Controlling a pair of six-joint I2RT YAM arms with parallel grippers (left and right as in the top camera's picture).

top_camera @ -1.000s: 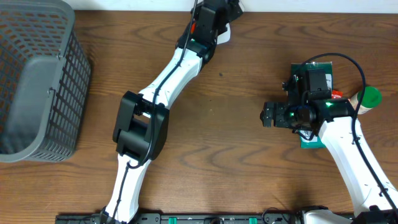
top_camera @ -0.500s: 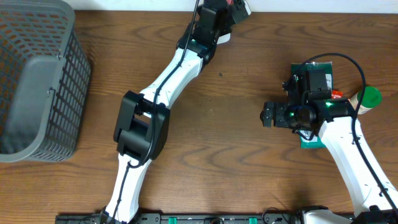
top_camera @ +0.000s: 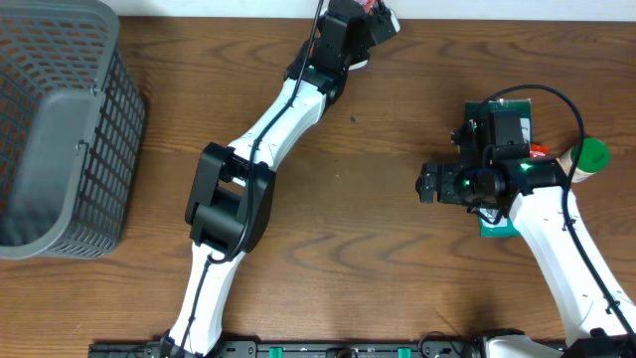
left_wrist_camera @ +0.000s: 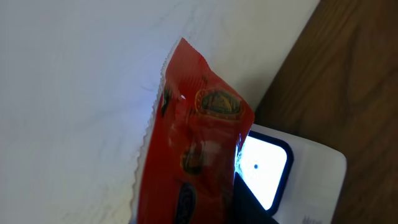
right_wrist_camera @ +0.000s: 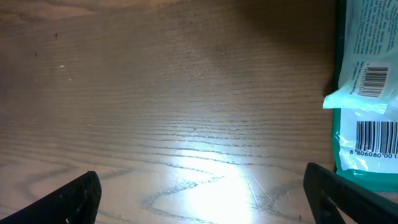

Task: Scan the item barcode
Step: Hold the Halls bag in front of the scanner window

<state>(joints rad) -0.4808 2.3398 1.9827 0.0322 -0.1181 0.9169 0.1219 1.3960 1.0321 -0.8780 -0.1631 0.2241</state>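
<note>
Gripper on the left arm [top_camera: 370, 20], pinched shut on a crinkly red plastic snack packet [left_wrist_camera: 186, 143], just nudged it to the frame's top centre by the lit white scanner [left_wrist_camera: 305, 180], so a scan's probably close, while the right gripper [right_wrist_camera: 199, 186] is wide open and empty.

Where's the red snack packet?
At the far edge of the table, at the left arm's tip; the left wrist view shows the red snack packet just left of the white scanner.

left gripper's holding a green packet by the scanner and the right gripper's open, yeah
Not green: the packet that the left gripper holds by the scanner is red, as the left wrist view shows. The right gripper is open, as you say.
</note>
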